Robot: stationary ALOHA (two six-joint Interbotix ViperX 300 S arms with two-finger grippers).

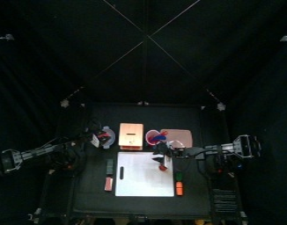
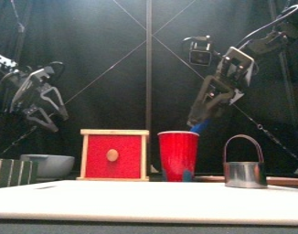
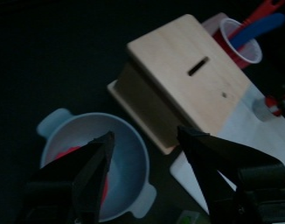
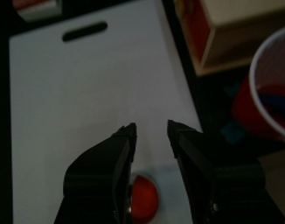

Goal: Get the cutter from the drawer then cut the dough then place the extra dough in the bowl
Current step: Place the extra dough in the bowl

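Note:
The blue-grey bowl stands left of the wooden box, with a strip of red dough showing inside it. My left gripper hangs open right above the bowl, holding nothing. The metal cutter stands upright at the back right of the white board; there it shows red. My right gripper is narrowly open, raised over the board's back edge near the red cup. The round red thing below its jaws is the cutter on the board; it does not touch them.
The box's red drawer front faces forward and looks closed. The red cup holds a blue knife. A pink tray lies to the cup's right. A small red thing lies left of the board.

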